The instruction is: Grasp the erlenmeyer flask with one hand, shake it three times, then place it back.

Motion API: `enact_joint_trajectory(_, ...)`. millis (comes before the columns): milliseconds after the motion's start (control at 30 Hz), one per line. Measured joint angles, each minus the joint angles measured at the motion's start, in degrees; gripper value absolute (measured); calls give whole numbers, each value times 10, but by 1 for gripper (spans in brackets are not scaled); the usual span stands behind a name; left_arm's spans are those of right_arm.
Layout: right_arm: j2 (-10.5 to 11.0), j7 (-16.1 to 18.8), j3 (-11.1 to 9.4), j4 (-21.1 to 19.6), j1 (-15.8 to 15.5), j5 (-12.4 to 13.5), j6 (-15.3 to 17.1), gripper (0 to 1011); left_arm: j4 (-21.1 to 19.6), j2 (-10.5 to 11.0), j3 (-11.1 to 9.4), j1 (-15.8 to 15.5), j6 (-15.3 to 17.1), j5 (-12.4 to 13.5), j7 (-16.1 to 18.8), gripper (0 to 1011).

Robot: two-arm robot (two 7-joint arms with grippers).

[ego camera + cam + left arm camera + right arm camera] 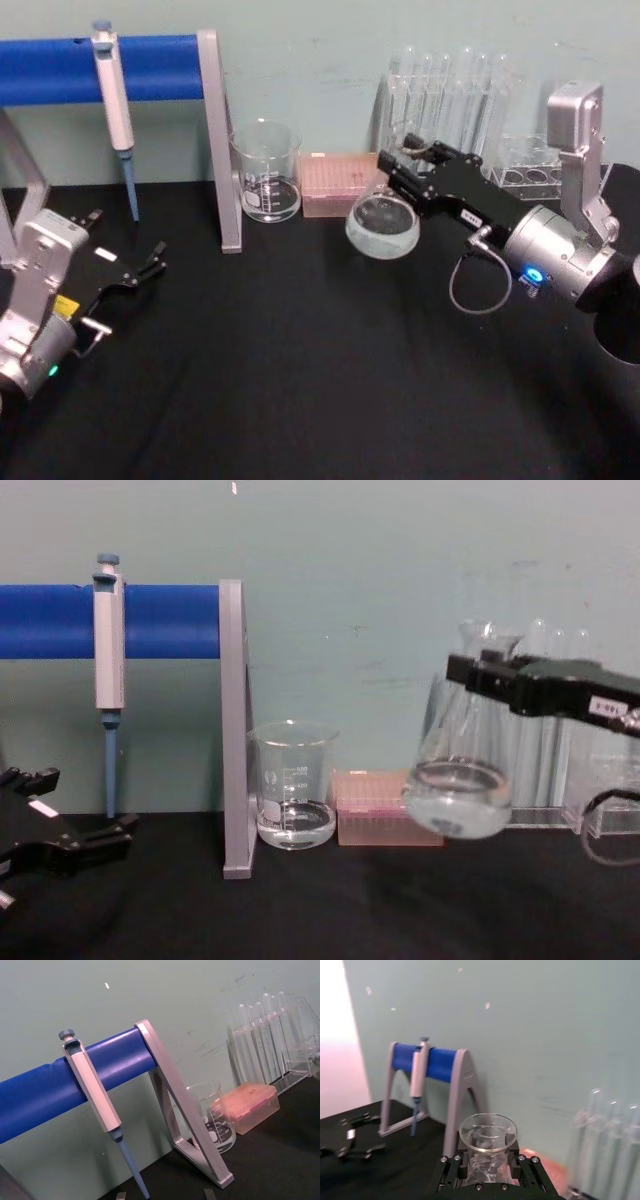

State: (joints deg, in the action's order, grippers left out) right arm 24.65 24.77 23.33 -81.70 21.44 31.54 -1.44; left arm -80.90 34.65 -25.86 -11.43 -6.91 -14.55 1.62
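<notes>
Right gripper: my fingers are clamped on the neck of the erlenmeyer flask, just under the flared rim. The flask is off the black table, right of centre at the far side, and tilted, with a little clear liquid pooled in its wide base. In the chest view the flask hangs in front of the test tube rack, with the pink tip box and beaker to its left.

Left gripper: parked low at near left, fingers apart, holding nothing, near the pipette on its blue stand.
</notes>
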Motion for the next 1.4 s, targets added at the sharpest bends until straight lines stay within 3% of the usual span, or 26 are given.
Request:
enact_joint_trajectory(233, -11, -74, -21, -51, -34, -34, 9, 451, 0, 0, 0, 0, 0, 0, 0, 1001)
enact_joint_trajectory(567, -28, -116, -42, -67, -60, -57, 13, 451, 0, 0, 0, 0, 0, 0, 0, 1001)
enact_joint_trajectory(1033, -43, -116, -58, -68, -69, -76, 28, 451, 0, 0, 0, 0, 0, 0, 0, 1001)
enact_joint_trajectory(1200, -44, -100, -56, -68, -65, -82, 35, 451, 0, 0, 0, 0, 0, 0, 0, 1001)
enact_joint_trajectory(1400, -43, -56, -42, -66, -54, -86, 41, 451, 0, 0, 0, 0, 0, 0, 0, 1001)
